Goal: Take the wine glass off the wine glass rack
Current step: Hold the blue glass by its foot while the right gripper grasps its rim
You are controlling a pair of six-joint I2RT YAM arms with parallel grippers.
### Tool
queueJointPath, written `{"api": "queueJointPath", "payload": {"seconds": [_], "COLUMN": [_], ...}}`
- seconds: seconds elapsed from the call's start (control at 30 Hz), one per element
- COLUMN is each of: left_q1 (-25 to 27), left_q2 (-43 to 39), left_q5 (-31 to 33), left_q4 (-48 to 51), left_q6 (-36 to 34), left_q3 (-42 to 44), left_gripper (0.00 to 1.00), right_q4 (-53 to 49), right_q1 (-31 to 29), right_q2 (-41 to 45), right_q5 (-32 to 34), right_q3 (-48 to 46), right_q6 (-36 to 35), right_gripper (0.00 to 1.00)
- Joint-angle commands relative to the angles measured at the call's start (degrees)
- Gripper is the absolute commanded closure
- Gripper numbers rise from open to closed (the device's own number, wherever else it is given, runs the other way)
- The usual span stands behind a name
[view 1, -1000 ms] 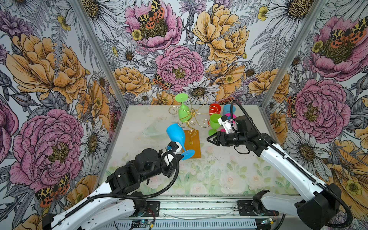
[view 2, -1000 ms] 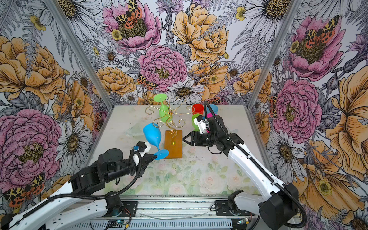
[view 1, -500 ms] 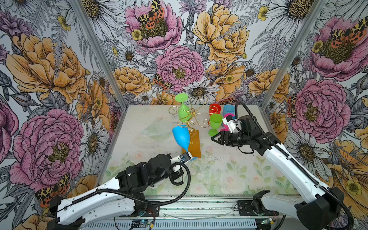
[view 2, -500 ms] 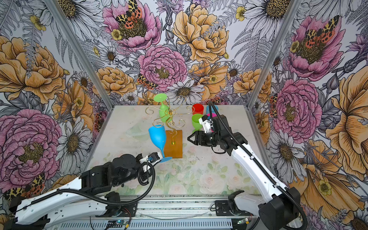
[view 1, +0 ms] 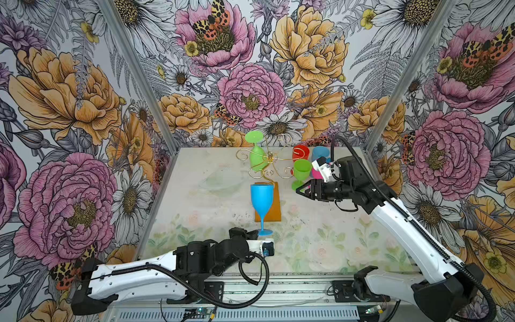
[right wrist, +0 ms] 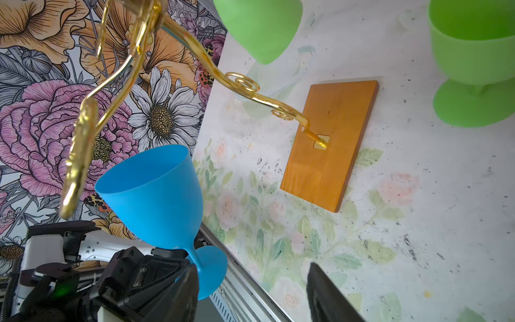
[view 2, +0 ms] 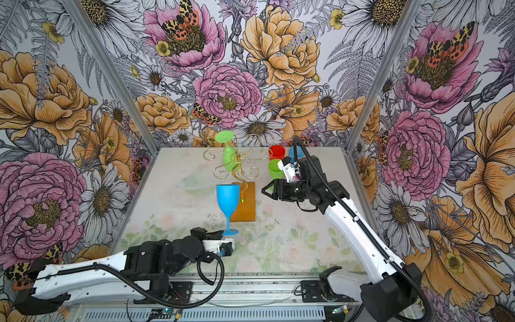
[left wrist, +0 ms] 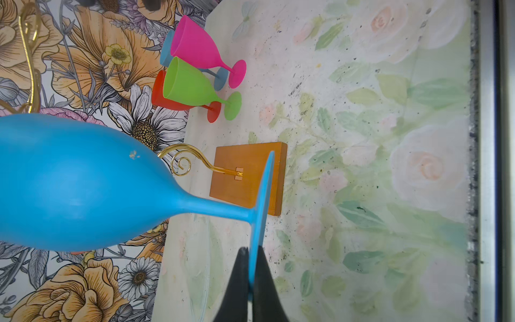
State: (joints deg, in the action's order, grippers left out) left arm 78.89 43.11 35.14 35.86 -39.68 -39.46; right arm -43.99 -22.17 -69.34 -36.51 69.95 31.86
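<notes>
One blue wine glass (view 1: 261,195) is off the rack: it is upright, with a matte sky-blue tulip bowl, a slim stem and a round foot. It is just in front of the single wine glass rack (view 1: 276,205), and in both top views its bowl overlaps the rack's amber base. The left jaws are closed on the rim of its foot, and the wrist view shows the black fingers (left wrist: 239,278) pinching it edge-on. The foot does not touch the desk (view 1: 334,237). One green wine glass (view 1: 257,160) hangs upside down from a gold wire arm of the rack. Four more glasses stand clustered at the back right of the desk: a red glass (view 1: 301,152), a second blue glass (view 1: 320,152), a green glass (view 1: 302,168) and a pink glass (left wrist: 195,44). That makes six glasses in all: two blue, two green, one red and one pink. Of the two arms, the right arm (view 1: 390,212) reaches in beside the cluster, its jaws parted and holding nothing.
</notes>
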Motion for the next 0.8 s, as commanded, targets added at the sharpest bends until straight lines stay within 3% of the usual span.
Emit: {"api": "queueJointPath", "payload": {"seconds": [0.0, 0.23, 0.77], "left_q1": [1.67, 2.24, 3.20], "left_q2": [0.61, 1.35, 0.98], "left_q5": [6.94, 8.13, 14.85], "left_q4": [-3.28, -8.59, -22.31], "left_q6": [-7.10, -14.76, -34.71], "left_q3": [1.55, 5.03, 13.51], "left_gripper": [1.00, 1.00, 1.00], "right_q4": [-0.25, -0.27, -0.27], "right_q1": [-0.63, -3.13, -4.37], "right_q2": [-0.91, -2.59, -5.40], "right_q5": [-3.25, -4.88, -5.92], "right_q3": [2.06, 3.94, 6.35], "right_q6": [-1.26, -2.26, -2.63], "right_gripper": [0.35, 0.34, 0.40]}}
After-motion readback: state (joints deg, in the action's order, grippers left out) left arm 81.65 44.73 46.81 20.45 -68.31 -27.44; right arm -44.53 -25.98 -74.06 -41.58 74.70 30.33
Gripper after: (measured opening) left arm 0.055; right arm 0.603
